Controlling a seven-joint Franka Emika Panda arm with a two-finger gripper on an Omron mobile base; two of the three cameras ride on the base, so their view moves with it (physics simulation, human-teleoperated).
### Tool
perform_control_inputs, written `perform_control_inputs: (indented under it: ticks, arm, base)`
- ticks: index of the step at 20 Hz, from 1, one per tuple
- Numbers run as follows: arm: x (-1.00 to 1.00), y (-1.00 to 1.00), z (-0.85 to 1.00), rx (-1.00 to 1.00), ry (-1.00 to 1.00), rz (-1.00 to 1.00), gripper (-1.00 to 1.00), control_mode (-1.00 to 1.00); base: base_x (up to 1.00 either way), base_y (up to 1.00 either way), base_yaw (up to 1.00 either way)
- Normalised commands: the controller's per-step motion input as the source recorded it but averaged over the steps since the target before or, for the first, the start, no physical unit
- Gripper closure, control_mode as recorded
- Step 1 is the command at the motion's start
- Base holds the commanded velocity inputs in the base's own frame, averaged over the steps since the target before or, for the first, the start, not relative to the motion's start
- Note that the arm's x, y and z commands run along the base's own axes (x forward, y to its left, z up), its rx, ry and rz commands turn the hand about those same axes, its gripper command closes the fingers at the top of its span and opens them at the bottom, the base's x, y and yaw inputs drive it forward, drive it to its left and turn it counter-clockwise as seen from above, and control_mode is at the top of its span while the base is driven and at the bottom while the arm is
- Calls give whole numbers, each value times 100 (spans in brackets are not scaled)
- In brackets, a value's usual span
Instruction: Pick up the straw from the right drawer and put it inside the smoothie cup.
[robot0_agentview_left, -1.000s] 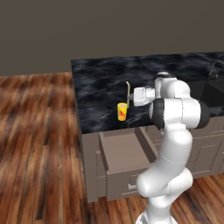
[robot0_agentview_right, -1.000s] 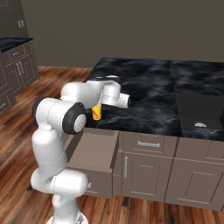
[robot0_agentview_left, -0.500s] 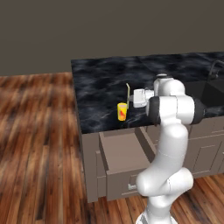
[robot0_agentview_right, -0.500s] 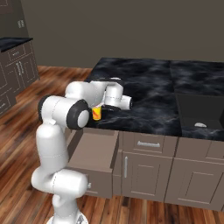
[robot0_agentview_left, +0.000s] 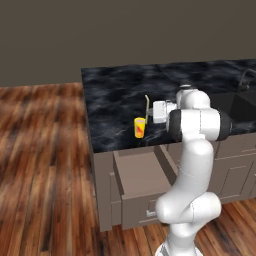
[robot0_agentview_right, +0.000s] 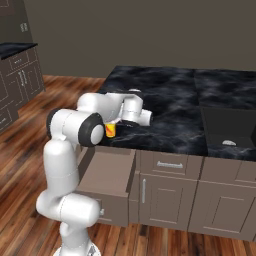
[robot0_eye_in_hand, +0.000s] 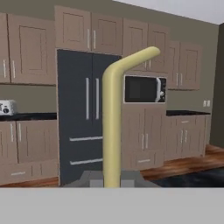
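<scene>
The thin pale yellowish straw stands upright over the black counter, with my gripper shut on its lower part. The straw hangs just right of and above the small yellow-orange smoothie cup, apart from it. In the hand view the straw rises from my gripper and bends right at its top. From the right base view the smoothie cup peeks out behind my forearm. Below the counter edge, the left drawer is pulled open.
The black marble counter has a sink at its right end, with a faucet. A closed drawer front and cabinet doors sit beside the open drawer. A fridge and a microwave stand far across the wooden floor.
The arm has shifted slightly around the elbow. The straw, still gripped, stays almost in the same place beside the cup.
</scene>
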Motion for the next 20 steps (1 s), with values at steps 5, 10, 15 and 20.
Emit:
perform_control_inputs:
  ticks: [5,10,15,20]
  arm:
    - [0,0,2,0,-15,1,100,-100]
    - [13,0,0,0,-9,0,100,-100]
    - [31,0,0,0,0,0,100,-100]
    - [32,0,-1,0,0,0,100,-100]
  base:
    - [0,0,0]
    - [0,0,0]
    - [0,0,0]
    - [0,0,0]
